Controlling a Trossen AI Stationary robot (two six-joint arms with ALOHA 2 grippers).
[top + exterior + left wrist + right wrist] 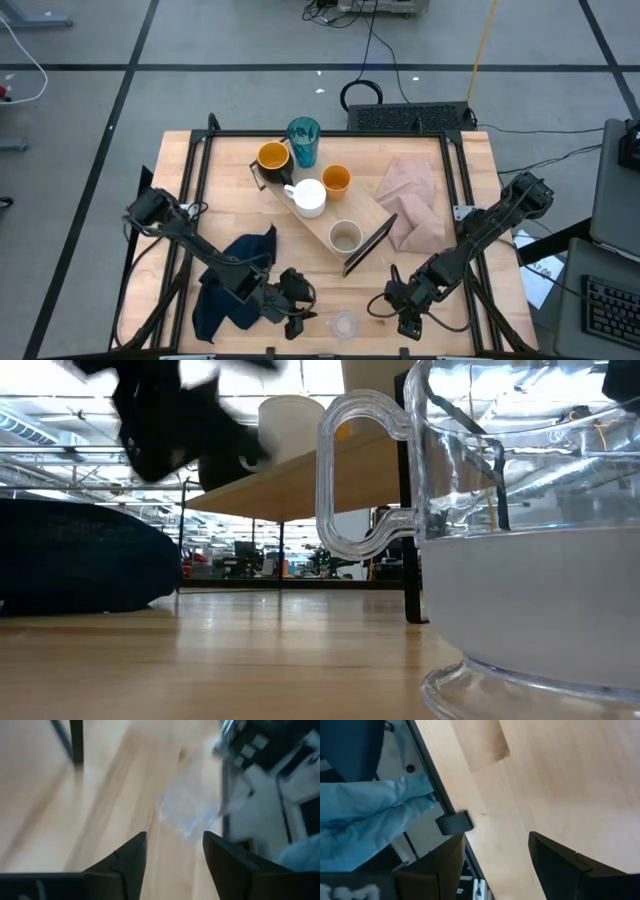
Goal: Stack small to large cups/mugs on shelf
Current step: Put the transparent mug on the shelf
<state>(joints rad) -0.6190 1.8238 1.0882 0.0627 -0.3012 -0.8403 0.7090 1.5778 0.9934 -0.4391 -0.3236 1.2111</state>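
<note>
The small clear cup (344, 324) stands on its foot on the table near the front edge; the low view shows its handle (350, 470). My left gripper (300, 318) is just left of it, open, with the cup (190, 810) ahead of the fingers and nothing between them. My right gripper (400, 320) hovers open to the cup's right, over bare wood (497, 840). On the shelf (365, 212) at mid-table stand the yellow-orange mug (272, 156), teal tumbler (303, 141), white mug (308, 196), small orange cup (336, 179) and beige-grey cup (345, 236).
A dark blue cloth (235, 280) lies crumpled under my left arm. A pinkish cloth (412, 205) lies right of the shelf. Black frame rails (195, 170) run along the table's sides. Bare wood lies between the shelf and the front edge.
</note>
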